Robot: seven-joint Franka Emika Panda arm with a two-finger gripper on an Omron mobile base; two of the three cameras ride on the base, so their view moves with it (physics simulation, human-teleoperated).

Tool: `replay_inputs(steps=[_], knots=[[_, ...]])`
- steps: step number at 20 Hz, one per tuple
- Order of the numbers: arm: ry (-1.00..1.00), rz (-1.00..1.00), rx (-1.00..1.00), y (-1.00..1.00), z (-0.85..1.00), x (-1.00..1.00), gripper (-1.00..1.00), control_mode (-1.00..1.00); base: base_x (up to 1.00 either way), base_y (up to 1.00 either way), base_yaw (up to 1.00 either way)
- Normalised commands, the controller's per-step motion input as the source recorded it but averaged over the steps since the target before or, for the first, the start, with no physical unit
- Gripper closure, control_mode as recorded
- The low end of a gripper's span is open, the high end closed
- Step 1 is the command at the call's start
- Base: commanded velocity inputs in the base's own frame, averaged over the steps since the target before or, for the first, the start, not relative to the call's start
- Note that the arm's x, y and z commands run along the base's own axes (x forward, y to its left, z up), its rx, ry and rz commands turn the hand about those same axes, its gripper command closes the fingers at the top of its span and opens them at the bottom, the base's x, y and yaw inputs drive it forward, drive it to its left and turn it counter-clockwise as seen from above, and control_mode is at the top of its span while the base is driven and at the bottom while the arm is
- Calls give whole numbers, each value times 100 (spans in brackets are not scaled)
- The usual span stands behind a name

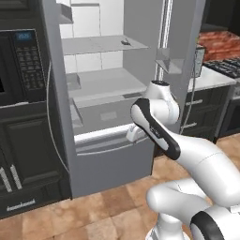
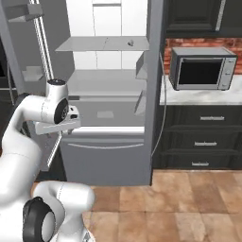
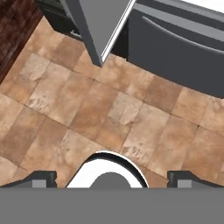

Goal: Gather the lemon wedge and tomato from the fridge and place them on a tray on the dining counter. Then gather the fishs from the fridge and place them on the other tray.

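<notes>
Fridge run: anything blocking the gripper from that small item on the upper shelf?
Nothing visible. Both doors of the fridge stand open, and the small dark item, too small to identify, lies unobstructed on the shelf. The open gripper points down at the floor, before the bottom drawer.

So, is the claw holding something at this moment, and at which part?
Nothing is held. The claw is open, its fingertips wide apart with just floor tiles beyond them, in front of the open fridge.
</notes>
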Motion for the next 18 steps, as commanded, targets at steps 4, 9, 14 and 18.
replay_inputs(steps=[4, 9, 14, 18], knots=[[0, 0, 0, 0, 0, 0, -100, 100, 75, 27, -1], [0, 0, 0, 0, 0, 0, -100, 100, 64, 14, 0], [0, 0, 0, 0, 0, 0, -100, 100, 49, 7, 0], [0, 0, 0, 0, 0, 0, -100, 100, 50, 0, 0]])
